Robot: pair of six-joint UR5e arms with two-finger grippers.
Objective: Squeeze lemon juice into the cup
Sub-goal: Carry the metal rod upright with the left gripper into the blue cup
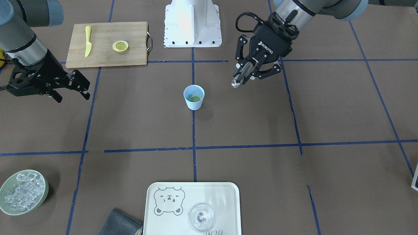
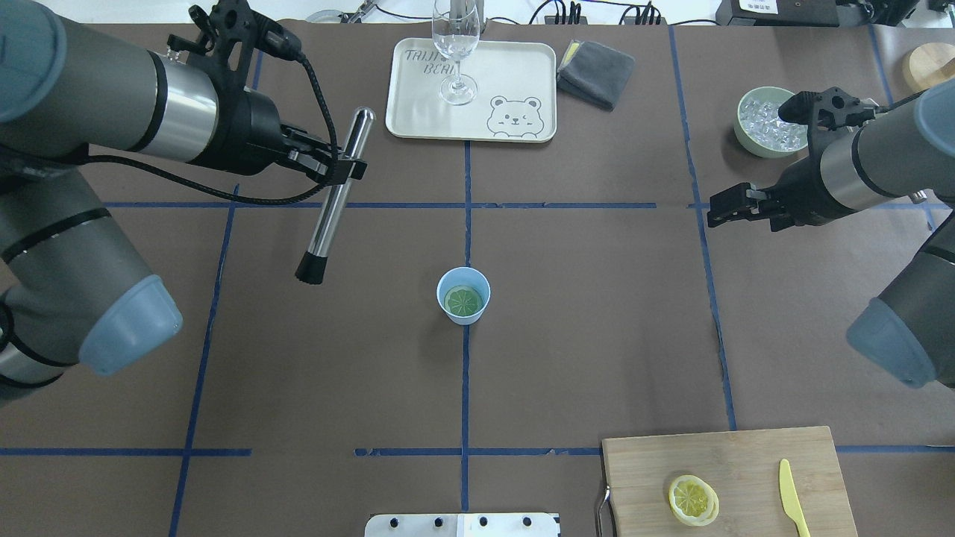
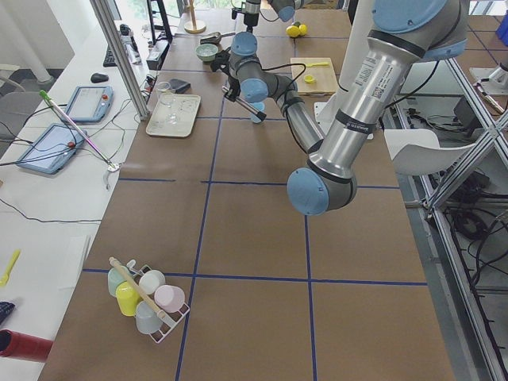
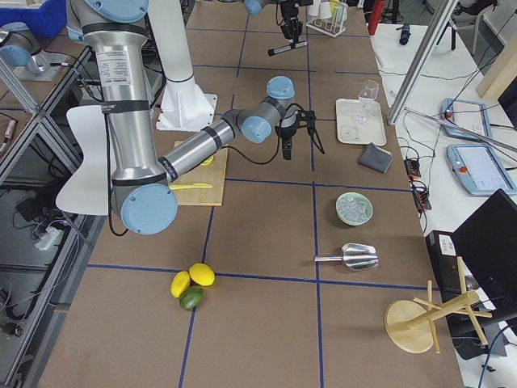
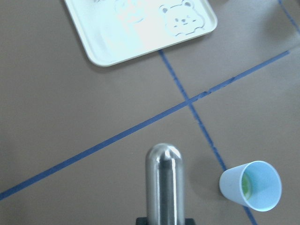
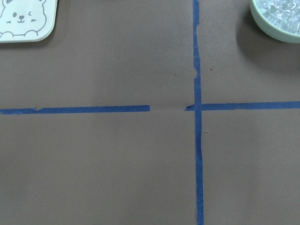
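The light-blue cup (image 1: 193, 105) stands at the table's middle, also in the overhead view (image 2: 462, 319) and the left wrist view (image 5: 229, 185). A lemon slice (image 1: 195, 98) lies flat inside it (image 2: 463, 301). A second lemon slice (image 1: 120, 46) lies on the wooden cutting board (image 2: 746, 455). My left gripper (image 2: 345, 170) is shut on a steel rod with a black end (image 2: 328, 216), held tilted above the table, to the left of and beyond the cup. My right gripper (image 2: 716, 212) is open and empty, off to the cup's right.
A yellow knife (image 2: 792, 507) lies on the board. A white bear tray (image 2: 515, 74) holds a clear glass (image 2: 455, 45) at the far side. A grey cloth (image 2: 595, 71) and a pale-green bowl of ice (image 2: 768, 123) lie far right.
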